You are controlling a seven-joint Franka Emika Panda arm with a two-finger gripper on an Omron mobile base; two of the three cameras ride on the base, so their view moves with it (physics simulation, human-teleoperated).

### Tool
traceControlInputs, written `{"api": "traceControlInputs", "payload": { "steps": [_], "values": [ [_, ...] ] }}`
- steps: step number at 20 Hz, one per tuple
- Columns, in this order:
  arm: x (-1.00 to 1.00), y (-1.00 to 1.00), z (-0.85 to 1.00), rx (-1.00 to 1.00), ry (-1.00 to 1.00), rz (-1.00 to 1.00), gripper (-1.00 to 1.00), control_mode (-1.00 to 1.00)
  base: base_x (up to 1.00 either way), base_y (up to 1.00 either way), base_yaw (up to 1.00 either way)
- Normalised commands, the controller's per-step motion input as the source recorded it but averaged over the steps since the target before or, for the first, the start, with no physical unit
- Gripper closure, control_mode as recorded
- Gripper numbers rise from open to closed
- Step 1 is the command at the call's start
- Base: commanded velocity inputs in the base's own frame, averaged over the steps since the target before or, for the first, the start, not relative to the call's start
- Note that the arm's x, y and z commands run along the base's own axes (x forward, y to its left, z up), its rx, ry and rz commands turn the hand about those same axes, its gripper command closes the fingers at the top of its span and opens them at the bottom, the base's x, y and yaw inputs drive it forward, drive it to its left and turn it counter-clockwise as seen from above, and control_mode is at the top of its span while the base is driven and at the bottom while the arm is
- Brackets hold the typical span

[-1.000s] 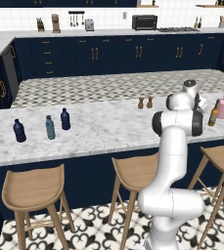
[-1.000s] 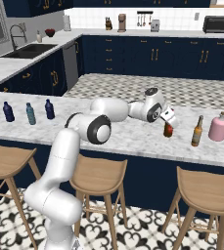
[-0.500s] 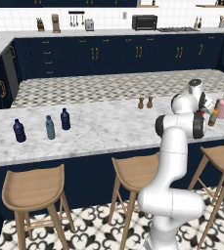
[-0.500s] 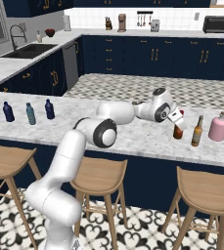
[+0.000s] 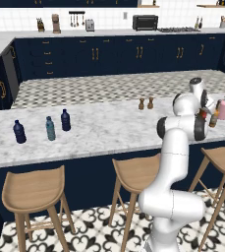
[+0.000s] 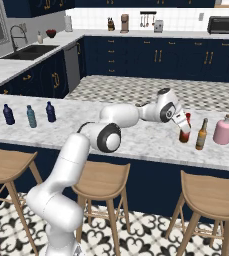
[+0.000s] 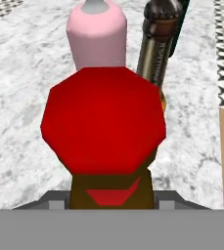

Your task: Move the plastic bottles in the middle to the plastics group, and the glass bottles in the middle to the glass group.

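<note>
Moved: red-capped bottle (image 6: 184, 131) and gripper (image 6: 182, 125) have travelled right along the counter, closer to the amber bottle (image 6: 201, 135) than a second ago.
Held bottle: dark brown, its red cap fills the hand view; body mostly hidden beneath the cap; in the right base view its base looks close to the counter (image 6: 136, 137), contact unclear.
Jaws: closed on the red-capped bottle, fingers visible on either side of it.
Amber bottle: just beside the held bottle, top cut off in the hand view.
Pink bottle (image 6: 223, 130): next beyond the amber one, near the counter's right end; stopper cropped in the hand view.
Teal bottle (image 6: 31, 116): between two navy bottles (image 6: 8, 114) at the far left, well apart from the gripper.
Arm: stretched low and far right over the counter, hand tilted; in the left base view the arm's own links cover the held bottle.
Shakers (image 5: 146, 104): farther back, mid-counter.
Room: bare marble between both groups; front edge near, stools (image 6: 101, 180) below.
</note>
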Motion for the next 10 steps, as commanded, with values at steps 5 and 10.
{"api": "traceControlInputs", "payload": {
  "steps": [5, 10],
  "values": [
    [-0.21, -0.09, 0.0, 0.0, 0.0, -0.1, 1.0, -1.0, 0.0, 0.0, 0.0],
    [0.0, 0.0, -0.1, 0.0, -0.01, -0.06, 1.0, -1.0, 0.0, 0.0, 0.0]
  ]
}}
